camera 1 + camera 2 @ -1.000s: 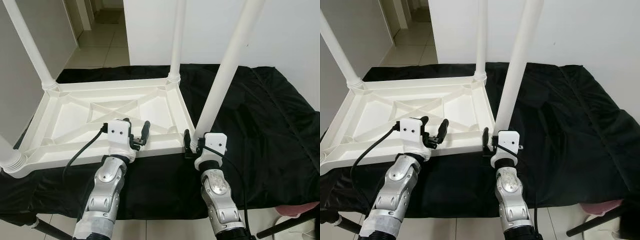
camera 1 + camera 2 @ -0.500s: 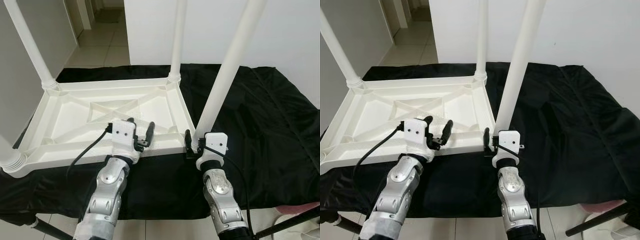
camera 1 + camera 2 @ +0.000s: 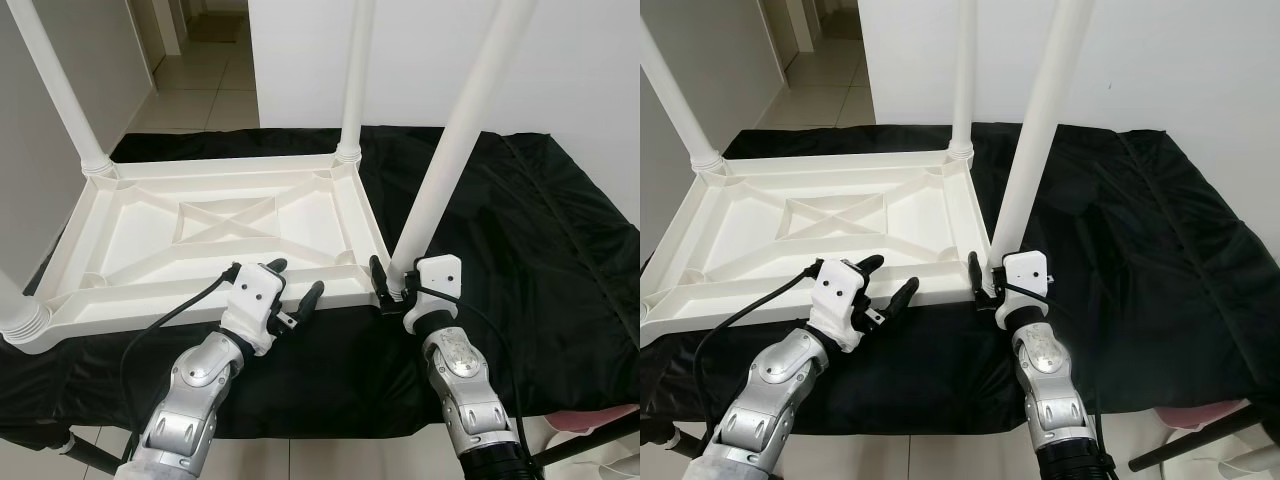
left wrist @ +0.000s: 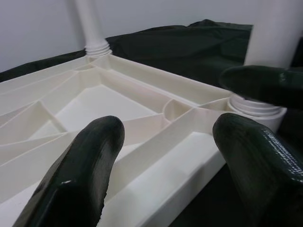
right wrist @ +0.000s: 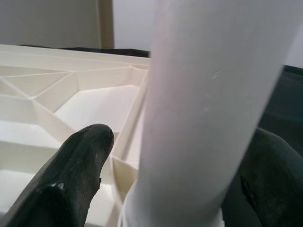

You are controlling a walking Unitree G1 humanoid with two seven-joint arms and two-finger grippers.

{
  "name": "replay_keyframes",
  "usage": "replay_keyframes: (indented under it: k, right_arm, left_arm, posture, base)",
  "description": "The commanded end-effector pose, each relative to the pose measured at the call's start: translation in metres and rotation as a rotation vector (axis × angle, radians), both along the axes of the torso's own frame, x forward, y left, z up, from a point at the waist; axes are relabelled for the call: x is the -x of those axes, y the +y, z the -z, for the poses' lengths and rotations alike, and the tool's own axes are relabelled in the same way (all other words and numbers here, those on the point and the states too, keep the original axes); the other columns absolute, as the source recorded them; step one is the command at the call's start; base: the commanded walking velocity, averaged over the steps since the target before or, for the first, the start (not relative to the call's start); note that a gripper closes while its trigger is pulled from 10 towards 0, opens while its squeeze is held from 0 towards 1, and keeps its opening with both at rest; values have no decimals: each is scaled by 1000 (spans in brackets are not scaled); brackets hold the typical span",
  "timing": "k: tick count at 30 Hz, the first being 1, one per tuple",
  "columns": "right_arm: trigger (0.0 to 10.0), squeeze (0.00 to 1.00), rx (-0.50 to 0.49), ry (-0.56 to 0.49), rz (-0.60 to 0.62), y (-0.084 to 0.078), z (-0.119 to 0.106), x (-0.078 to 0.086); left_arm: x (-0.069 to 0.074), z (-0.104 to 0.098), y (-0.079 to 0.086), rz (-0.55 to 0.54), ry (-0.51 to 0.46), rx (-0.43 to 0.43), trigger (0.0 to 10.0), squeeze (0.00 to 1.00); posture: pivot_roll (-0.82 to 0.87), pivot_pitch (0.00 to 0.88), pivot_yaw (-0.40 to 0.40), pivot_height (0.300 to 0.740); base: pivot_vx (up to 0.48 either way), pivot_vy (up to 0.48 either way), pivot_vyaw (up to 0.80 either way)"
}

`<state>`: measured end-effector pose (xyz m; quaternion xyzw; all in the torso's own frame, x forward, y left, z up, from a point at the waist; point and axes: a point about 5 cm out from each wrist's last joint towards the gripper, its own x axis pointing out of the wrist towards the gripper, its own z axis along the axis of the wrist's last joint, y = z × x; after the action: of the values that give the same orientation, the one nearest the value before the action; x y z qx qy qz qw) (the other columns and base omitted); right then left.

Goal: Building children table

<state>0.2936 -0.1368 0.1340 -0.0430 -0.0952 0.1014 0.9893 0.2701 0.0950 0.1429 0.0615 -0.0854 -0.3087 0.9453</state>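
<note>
A white plastic children's table lies upside down on a black cloth, its legs pointing up. My right gripper is at the base of the near-right leg, one black finger on each side, open around it; the right wrist view looks along that leg. My left gripper hovers open at the table's front rim, just left of that corner. In the left wrist view its fingers frame the ribbed underside, nothing between them.
Other legs stand at the far right corner, far left corner and near left corner. White walls rise behind and at left, with tiled floor beyond. A pink item and a black stand sit at lower right.
My left gripper has pulled back from over the table's underside toward its front rim and dropped lower, still open. The right gripper stays at the near-right leg's base.
</note>
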Motion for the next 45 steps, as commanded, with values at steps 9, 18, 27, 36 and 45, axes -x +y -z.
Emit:
replay_keyframes:
  k: [9, 18, 27, 36, 45]
  right_arm:
    - [10000, 0, 27, 19, -29, -5, 1, -3]
    - [10000, 0, 38, 8, -81, -6, -3, -6]
    - [10000, 0, 48, 13, -225, -11, -10, -15]
    - [10000, 0, 97, -21, -291, -9, -23, -16]
    - [10000, 0, 85, -38, -314, -8, -27, -6]
  left_arm:
    - [2, -4, -2, 58, 11, -56, 10000, 0]
    - [13, -4, -9, 223, 30, -92, 10000, 0]
    - [38, 3, -15, 478, 107, -166, 10000, 0]
    - [40, -9, -16, 453, 105, -138, 10000, 0]
    - [51, -22, -12, 465, 111, -127, 10000, 0]
  posture:
    - [-61, 64, 22, 740]
    - [-31, 46, 35, 740]
    - [-6, 42, 15, 740]
    - [-17, 126, 24, 740]
    - [-19, 214, 52, 740]
  base:
    - [0, 0, 0]
    - [0, 0, 0]
    - [0, 0, 0]
    - [0, 0, 0]
    - [0, 0, 0]
